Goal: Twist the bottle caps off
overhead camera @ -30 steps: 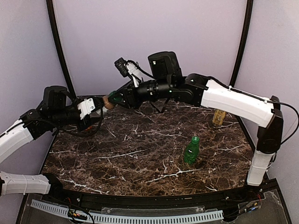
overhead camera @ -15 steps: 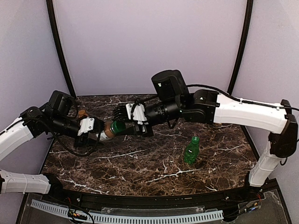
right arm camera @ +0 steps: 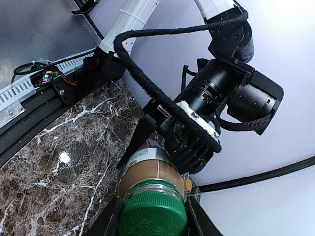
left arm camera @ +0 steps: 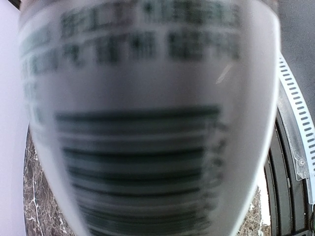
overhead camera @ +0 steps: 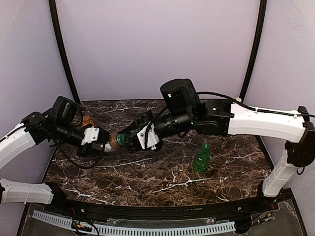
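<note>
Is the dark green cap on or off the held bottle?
On: the dark green cap sits on the brown bottle, right gripper around it.

We cannot read any text: the white printed label (left arm camera: 147, 98) filling the left wrist view carries dark green characters and barcode-like bars, all too blurred.

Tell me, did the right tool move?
Yes. The right tool came forward: earlier far behind the standing green bottle, now almost level with it. The bottle stayed put.

The right gripper (right arm camera: 152, 227) clasps the dark green cap (right arm camera: 152, 214) of a bottle (right arm camera: 147, 174)
</note>
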Controlling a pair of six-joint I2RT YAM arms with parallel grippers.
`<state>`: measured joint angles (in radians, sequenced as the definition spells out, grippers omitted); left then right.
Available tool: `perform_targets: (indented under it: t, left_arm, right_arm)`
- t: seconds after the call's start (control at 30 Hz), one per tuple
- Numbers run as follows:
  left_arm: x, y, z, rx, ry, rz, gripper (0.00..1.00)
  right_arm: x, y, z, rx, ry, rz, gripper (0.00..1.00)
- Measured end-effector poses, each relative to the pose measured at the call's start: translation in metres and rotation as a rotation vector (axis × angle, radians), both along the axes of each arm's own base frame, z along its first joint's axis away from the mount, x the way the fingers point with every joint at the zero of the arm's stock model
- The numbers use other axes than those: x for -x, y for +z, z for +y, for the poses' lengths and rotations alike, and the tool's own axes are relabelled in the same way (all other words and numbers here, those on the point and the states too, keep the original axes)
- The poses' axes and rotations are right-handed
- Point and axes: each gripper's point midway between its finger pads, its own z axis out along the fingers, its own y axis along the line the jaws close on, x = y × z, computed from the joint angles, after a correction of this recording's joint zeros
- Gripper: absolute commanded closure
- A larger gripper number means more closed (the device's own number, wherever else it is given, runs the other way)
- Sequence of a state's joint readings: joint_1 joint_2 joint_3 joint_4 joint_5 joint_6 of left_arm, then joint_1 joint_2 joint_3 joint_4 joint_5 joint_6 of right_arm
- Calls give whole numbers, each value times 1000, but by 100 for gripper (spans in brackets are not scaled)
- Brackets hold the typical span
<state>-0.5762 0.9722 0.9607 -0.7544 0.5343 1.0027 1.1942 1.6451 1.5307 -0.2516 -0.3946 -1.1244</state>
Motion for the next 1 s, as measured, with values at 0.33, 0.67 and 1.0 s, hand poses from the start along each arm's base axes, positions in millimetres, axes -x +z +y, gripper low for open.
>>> perform_targets:
  t: [0.33,0.67,1.0]
  left_arm:
    - [10,-16,14,-66,-15,6,99]
    - [-20,2,8,41,191,-2,99]
    - [-50,37,6,214,402,2,99]
  right_arm:
    - [-14,27,-30,-43,-47,-9,100]
    - [-183,9,-60,-128,-699,556,100]
    - [-304,-181,-137,154,-1402,1044,100]
